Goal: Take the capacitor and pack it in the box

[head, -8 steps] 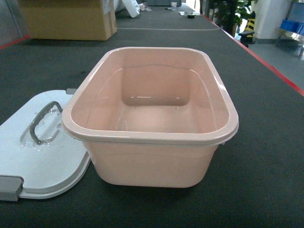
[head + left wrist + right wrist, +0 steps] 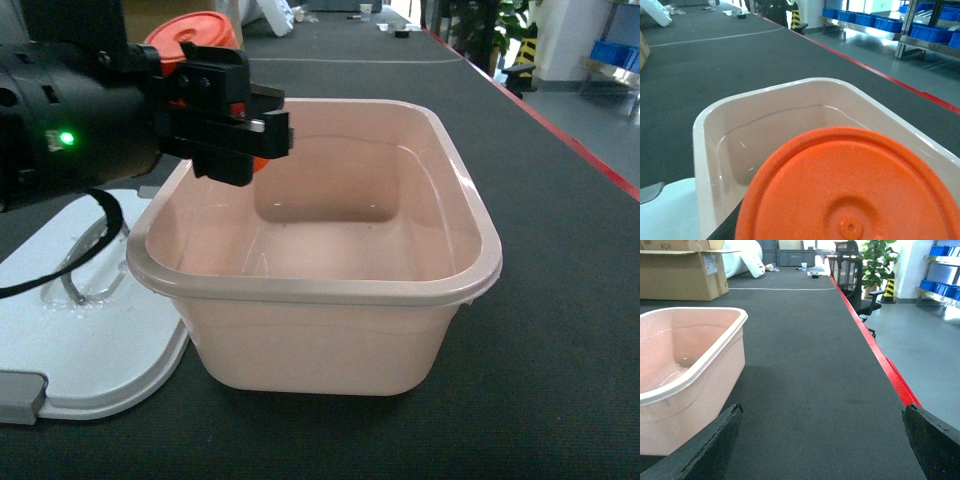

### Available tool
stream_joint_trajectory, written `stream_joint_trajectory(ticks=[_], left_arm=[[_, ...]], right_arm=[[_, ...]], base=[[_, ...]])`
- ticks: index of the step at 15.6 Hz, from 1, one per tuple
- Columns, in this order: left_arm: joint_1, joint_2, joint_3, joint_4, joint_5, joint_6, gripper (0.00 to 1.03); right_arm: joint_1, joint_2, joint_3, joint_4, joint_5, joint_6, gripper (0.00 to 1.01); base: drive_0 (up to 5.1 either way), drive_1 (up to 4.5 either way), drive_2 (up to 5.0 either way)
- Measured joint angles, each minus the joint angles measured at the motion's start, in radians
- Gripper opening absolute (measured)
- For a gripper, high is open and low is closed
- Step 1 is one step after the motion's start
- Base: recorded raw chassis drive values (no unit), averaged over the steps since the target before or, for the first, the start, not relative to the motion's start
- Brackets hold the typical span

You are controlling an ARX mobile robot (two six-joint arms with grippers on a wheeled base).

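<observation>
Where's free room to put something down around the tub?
Bare mat right of the tub, out to the red line, and in front of it. The tub's floor is bare too. Left is crowded: the lid lies against it, and the left gripper with an orange capacitor hangs over that rim.

Box (image 2: 320,290) in middle of floor mat (image 2: 560,300). Lid (image 2: 90,350) flat on mat, left of box, touching it. Left gripper (image 2: 262,128) over box's back left corner, holding capacitor (image 2: 195,35). Cardboard carton (image 2: 680,272) far behind.
</observation>
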Motion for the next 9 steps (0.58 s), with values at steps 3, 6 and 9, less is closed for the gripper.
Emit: stream_joint_trajectory(ticks=[3, 6, 9], left_arm=[[-0.029, 0.011, 0.012, -0.002, -0.008, -0.009, 0.43], [-0.055, 0.016, 0.026, -0.001, -0.003, -0.011, 0.43], [-0.064, 0.024, 0.031, 0.013, -0.002, -0.015, 0.54]], right_arm=[[0.000, 0.000, 0.000, 0.000, 0.000, 0.000, 0.98], [0.000, 0.000, 0.000, 0.000, 0.000, 0.000, 0.98], [0.000, 0.000, 0.000, 0.000, 0.000, 0.000, 0.98]], base=[[0.0, 0.00, 0.0], [0.0, 0.00, 0.0], [0.0, 0.00, 0.0]])
